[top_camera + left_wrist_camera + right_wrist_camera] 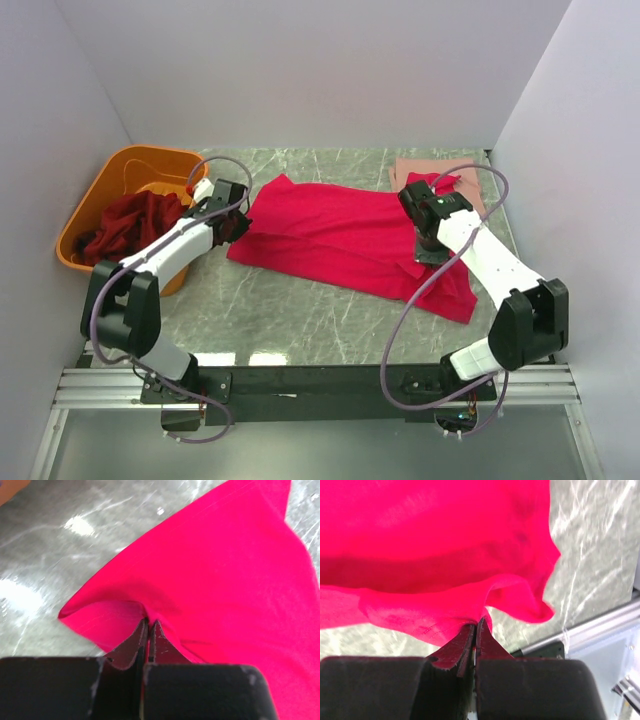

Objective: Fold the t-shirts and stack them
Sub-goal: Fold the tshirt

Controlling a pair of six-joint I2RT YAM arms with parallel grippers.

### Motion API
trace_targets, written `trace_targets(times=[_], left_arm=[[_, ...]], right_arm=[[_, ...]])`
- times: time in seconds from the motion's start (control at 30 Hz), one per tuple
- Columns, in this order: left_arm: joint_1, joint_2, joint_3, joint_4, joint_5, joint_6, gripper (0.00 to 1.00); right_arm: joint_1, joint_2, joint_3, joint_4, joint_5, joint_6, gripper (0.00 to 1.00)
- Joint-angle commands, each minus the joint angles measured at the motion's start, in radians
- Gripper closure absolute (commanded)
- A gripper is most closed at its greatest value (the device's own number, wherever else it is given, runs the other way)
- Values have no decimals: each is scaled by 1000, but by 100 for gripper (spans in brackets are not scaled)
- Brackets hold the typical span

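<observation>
Item: crimson-pink t-shirt (340, 235), spread on table (300, 310); left tool (148, 623) and right tool (476, 623) each pinch opposite edges, likely to begin folding.

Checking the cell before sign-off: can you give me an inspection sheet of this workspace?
Surface: grey marbled table, glossy where bare.
Job's things: crimson shirt spread across the middle; salmon shirt flat at far right, a crimson corner overlapping it; maroon shirts heaped in the orange tub.
Clutter: orange tub at far left; nothing else seen.
Tools: left tool and right tool each shut on a crimson shirt edge.
Cables: purple cable looped beside each arm.
Surroundings: white walls on three sides; metal rail at the near edge.
</observation>
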Motion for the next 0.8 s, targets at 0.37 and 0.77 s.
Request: trace_targets(times=[0.37, 0.77], left_arm=[[-1, 221, 213, 69, -65, 69, 99], [-1, 271, 278, 64, -66, 108, 8]], right_arm=[[-67, 206, 150, 171, 79, -95, 100], [-113, 512, 333, 403, 221, -299, 66]])
